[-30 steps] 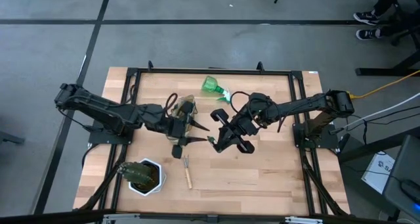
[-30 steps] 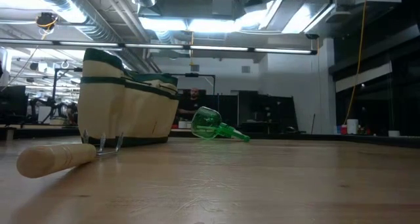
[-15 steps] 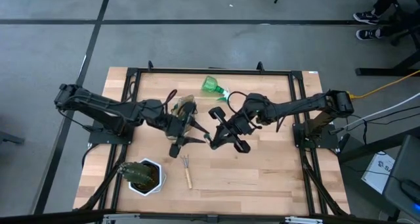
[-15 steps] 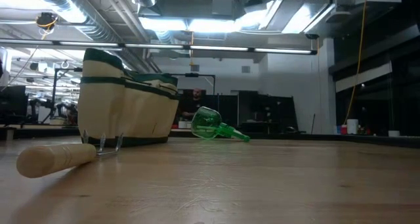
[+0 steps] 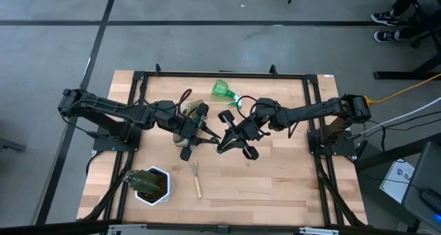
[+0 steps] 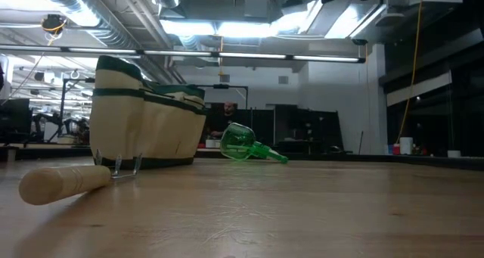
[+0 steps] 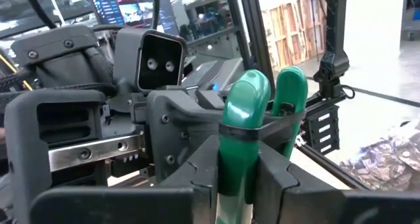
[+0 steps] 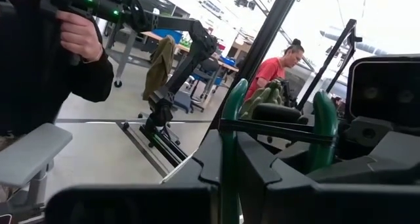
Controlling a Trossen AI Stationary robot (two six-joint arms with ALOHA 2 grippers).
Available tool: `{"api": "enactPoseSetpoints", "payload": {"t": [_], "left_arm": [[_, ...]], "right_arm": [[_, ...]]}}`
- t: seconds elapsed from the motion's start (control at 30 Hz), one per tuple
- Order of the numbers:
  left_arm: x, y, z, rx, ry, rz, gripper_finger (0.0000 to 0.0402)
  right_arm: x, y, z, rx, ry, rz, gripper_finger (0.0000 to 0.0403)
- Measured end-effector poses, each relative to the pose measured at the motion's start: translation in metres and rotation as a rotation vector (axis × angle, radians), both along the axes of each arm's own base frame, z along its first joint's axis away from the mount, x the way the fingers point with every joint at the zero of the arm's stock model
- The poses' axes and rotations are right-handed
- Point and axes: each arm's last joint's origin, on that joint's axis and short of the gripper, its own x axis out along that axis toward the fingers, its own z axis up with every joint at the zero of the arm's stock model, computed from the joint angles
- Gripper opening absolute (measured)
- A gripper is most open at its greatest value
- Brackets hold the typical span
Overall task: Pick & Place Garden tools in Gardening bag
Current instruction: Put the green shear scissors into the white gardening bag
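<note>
The pruning shears [image 5: 212, 140], with two green handles joined by a dark band, hang in mid-air between my two grippers over the table's middle. My left gripper [image 5: 201, 136] comes from the left and my right gripper [image 5: 226, 141] from the right, and both are shut on the shears. The cream gardening bag [image 6: 144, 114] with green trim stands upright on its base at the far left; in the high view [image 5: 190, 116] it sits partly under my left arm. The green spray bottle [image 5: 222, 89] lies on its side. The wooden-handled rake [image 5: 196, 180] lies flat. The trowel is not in view. My left gripper pinches one green handle [image 7: 231, 175] of the shears between its two fingers, below the dark band. The rounded handle ends stick up above the fingertips. The shears are clear of the table. My right gripper pinches a green handle [image 8: 227, 178] between its two fingers, coming level from the table's right. The second handle [image 8: 324, 122] stands free beside the fingers, joined by the dark band. The shears are lifted clear.
A white pot with a green plant [image 5: 150, 185] stands at the near left. The rake lies just right of it. The spray bottle [image 6: 243, 144] lies behind the bag's right side. People [image 8: 275, 73] are in the room beyond the table. Bare wood lies at the near right.
My right gripper has moved toward the table's left and a little toward the far edge, closing in on my left gripper. My left arm has shifted slightly right. The two grippers now stand close together around the shears.
</note>
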Motion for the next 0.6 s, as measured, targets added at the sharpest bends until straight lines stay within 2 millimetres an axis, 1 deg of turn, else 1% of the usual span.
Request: {"api": "enactPoseSetpoints", "payload": {"t": [0.3,0.43,0.53,0.6], "left_arm": [[-0.004,0.002,-0.001,-0.022,0.043,0.083,0.0048],[-0.013,0.006,0.003,-0.027,0.071,0.174,0.0044],[-0.024,0.009,0.009,-0.037,0.078,0.239,0.0022],[-0.031,0.011,0.013,-0.036,0.074,0.271,0.0022]], "right_arm": [[0.001,-0.001,-0.004,0.0,0.043,-0.009,0.0021],[0.002,-0.002,-0.004,0.077,0.116,-0.075,0.0053],[0.003,-0.003,-0.007,0.138,0.183,-0.114,0.0085],[0.003,-0.003,-0.008,0.154,0.205,-0.119,0.0103]]}}
